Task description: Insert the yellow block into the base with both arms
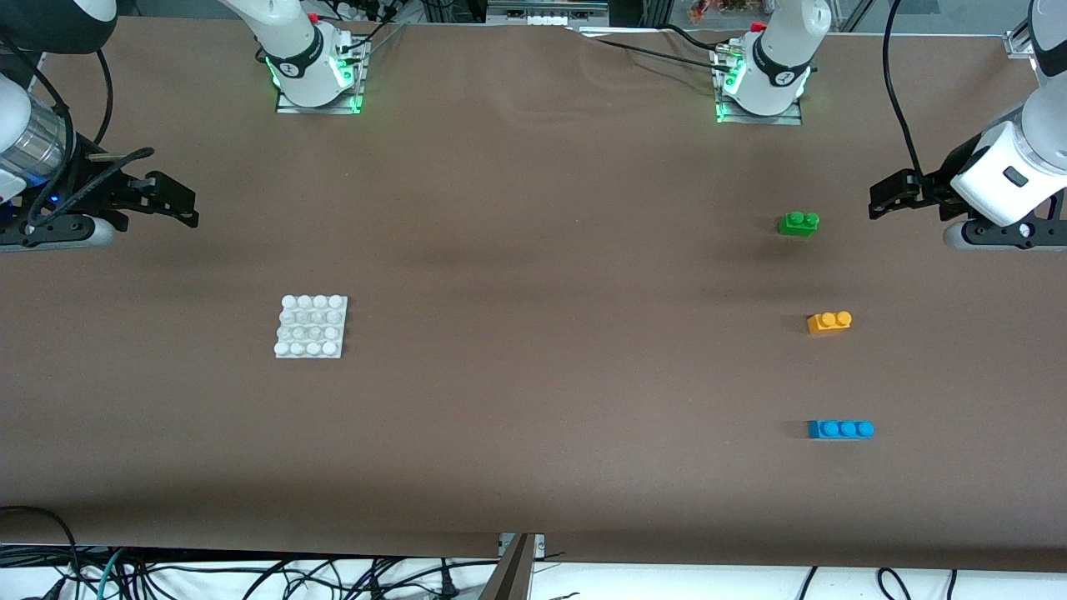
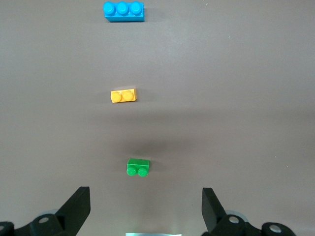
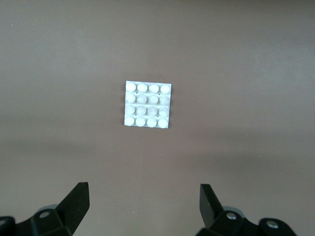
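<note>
The yellow block (image 1: 829, 322) lies alone on the brown table toward the left arm's end; the left wrist view shows the yellow block (image 2: 123, 95) too. The white studded base (image 1: 311, 327) lies flat toward the right arm's end, and the base (image 3: 147, 104) sits centred in the right wrist view. My left gripper (image 1: 875, 200) hangs open and empty over the table at its own end, beside the green brick. In its wrist view the left gripper (image 2: 145, 196) holds nothing. My right gripper (image 1: 193, 210) hovers open and empty at the other end; nothing lies between the right gripper (image 3: 143, 194) fingers.
A green two-stud brick (image 1: 798, 222) lies farther from the front camera than the yellow block, and a blue three-stud brick (image 1: 840, 429) lies nearer. Both arm bases (image 1: 317, 79) stand along the table's back edge. Cables hang below the front edge.
</note>
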You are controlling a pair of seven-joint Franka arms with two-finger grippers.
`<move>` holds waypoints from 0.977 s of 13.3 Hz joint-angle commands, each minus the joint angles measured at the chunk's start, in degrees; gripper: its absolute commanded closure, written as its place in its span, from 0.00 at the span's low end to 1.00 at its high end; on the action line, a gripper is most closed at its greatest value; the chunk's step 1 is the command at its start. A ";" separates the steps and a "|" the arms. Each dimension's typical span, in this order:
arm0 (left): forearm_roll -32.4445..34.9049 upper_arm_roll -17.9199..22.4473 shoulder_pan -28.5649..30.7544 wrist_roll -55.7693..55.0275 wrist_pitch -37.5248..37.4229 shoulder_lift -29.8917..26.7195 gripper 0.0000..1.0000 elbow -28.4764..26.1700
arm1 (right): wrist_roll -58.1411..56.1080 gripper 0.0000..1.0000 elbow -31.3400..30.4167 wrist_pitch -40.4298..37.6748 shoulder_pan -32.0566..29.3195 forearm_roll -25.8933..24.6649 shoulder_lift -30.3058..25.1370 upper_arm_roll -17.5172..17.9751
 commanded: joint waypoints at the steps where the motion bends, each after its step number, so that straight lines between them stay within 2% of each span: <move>1: -0.11 -0.26 0.42 1.21 -0.62 -0.15 0.00 0.15 | -0.08 0.01 -0.20 -1.61 -0.94 -1.06 -0.57 1.08; 13: -0.11 -0.35 0.42 1.12 -0.62 -0.15 0.00 0.24 | -1.04 0.01 0.32 -0.91 -1.11 -1.07 0.48 0.73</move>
